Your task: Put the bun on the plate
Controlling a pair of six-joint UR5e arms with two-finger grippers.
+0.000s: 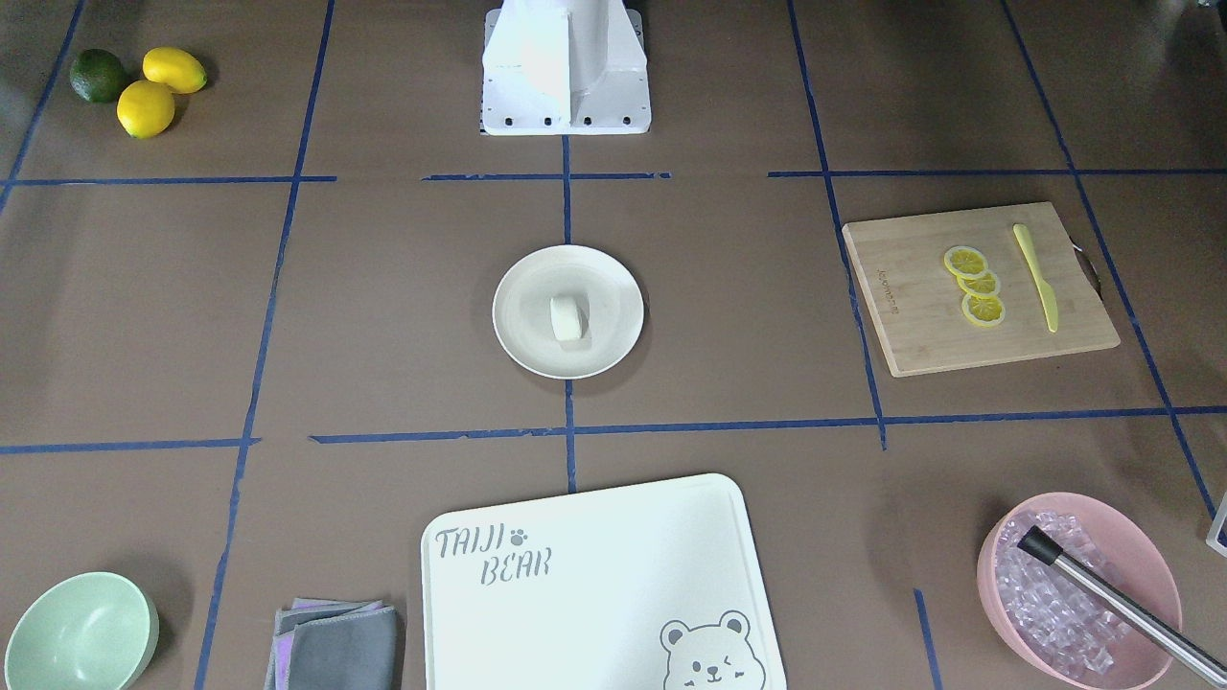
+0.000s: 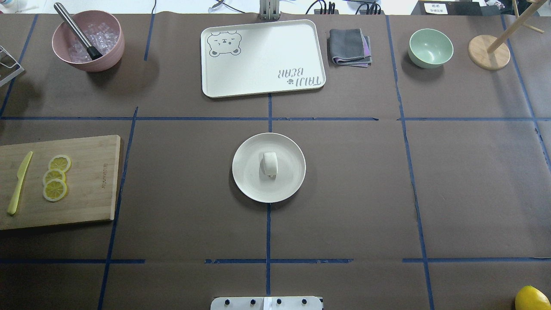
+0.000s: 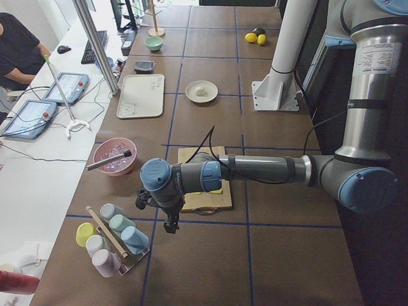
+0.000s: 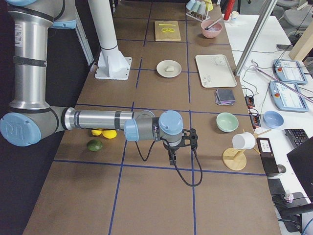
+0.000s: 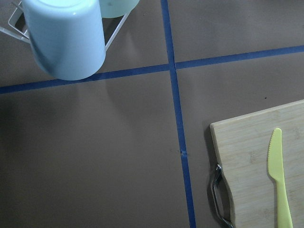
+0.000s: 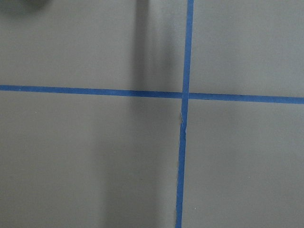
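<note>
Seemingly done: bun (image 2: 270, 163) sat mid-frame on plate (image 2: 247, 183). I judged a table jolt could roll it off. Left gripper (image 3: 171, 224), right gripper (image 4: 172, 156) far off; jaws wide open.

Small white, smooth, rounded bun (image 1: 567, 318): one piece, whole, matte. Resting on the flat well of the plate, touching it, about at its middle. Longer axis top to bottom of the frame in the overhead view; one flatter face turned to frame left in the front-facing view.

Round, shallow, cream-white plate (image 1: 519, 286): plain rim, much wider than the bun. Lying flat and upright on the brown table surface, at the centre of the frame in both the overhead and front-facing views, over a vertical blue tape line.
</note>
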